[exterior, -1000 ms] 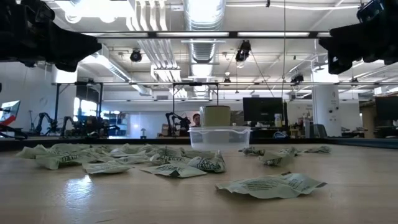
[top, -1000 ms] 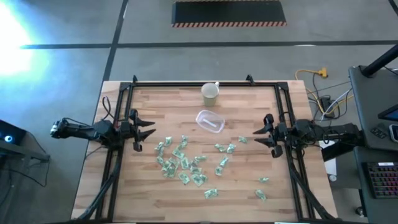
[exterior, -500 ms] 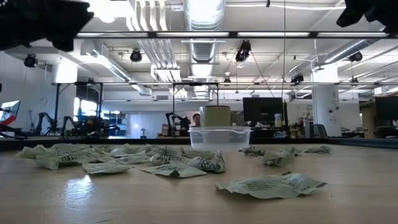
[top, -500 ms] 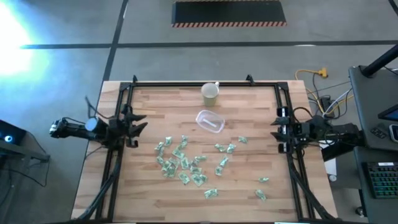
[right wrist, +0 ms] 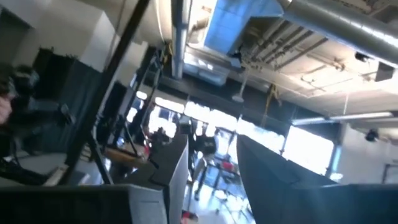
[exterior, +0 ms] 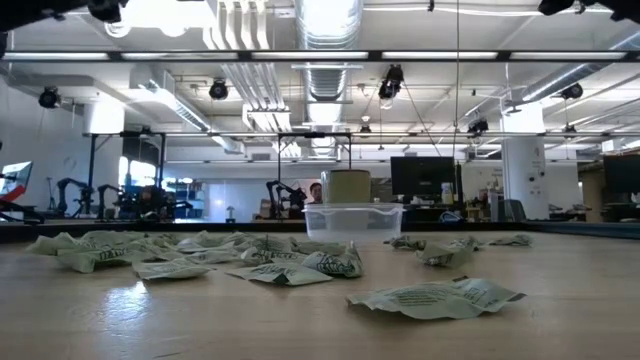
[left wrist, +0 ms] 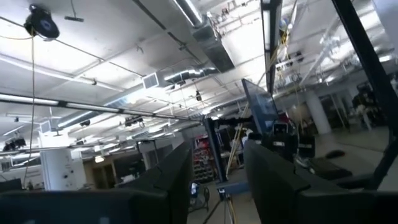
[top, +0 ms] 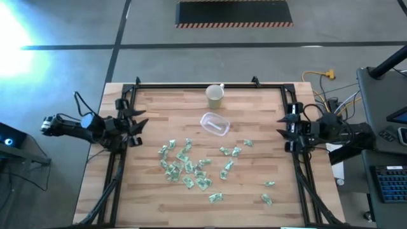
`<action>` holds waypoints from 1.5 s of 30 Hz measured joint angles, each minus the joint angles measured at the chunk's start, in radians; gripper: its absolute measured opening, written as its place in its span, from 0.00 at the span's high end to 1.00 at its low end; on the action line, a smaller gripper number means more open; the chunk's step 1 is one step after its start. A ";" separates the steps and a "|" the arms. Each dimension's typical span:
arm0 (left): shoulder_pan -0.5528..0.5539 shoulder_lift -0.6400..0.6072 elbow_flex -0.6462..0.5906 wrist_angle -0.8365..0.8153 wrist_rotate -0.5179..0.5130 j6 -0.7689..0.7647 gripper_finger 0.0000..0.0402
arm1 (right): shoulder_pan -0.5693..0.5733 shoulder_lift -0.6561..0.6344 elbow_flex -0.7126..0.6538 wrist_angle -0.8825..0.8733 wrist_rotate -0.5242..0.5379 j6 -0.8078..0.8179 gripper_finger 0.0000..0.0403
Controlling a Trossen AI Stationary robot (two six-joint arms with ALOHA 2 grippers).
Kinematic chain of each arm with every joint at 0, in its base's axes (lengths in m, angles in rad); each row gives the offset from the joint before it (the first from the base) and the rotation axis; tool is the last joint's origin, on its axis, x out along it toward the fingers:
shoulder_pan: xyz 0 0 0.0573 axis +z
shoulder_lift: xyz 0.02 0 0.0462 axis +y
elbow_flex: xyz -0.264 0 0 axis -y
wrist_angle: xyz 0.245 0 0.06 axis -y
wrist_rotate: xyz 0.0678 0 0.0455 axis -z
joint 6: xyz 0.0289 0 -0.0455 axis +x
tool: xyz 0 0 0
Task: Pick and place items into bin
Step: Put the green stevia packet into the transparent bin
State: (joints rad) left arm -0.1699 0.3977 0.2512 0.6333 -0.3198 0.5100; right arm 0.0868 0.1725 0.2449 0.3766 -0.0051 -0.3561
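Packets: the items (top: 191,166) are scattered loose over the middle and near part of the table (top: 159,203), a few strays near the right side — nothing is being held.
Bin: the bin (top: 215,124) is sat just past the pile, with the cream cup (top: 215,95) beyond it near the far edge; no packets can be seen inside it, so the job looks barely started.
Left gripper: the left gripper (top: 130,122) is rising at the table's left rail, wrist camera tilted up at the ceiling; a gap is seen between its fingers (left wrist: 168,180), so they're spread.
Right gripper: the right gripper (top: 286,127) is rising at the right rail, also pointed up, fingers (right wrist: 273,168) apart and empty.
Why: probably moving to a raised pose, both arms kept clear of the pile.
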 joint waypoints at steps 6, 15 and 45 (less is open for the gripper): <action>0.000 0.122 0.040 0.030 -0.075 -0.034 0.68 | 0.000 0.149 0.109 -0.200 0.086 0.012 0.68; -0.007 0.369 0.170 -0.201 -0.048 -0.065 0.68 | 0.000 0.462 0.270 -0.435 0.116 0.054 0.68; -0.010 0.424 0.231 -0.530 -0.132 -0.092 0.68 | 0.000 1.175 0.520 -1.134 0.299 0.581 0.68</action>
State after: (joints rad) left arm -0.1795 0.8218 0.4824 0.1029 -0.4515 0.4182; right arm 0.0868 1.3470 0.7652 -0.7570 0.2935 0.2250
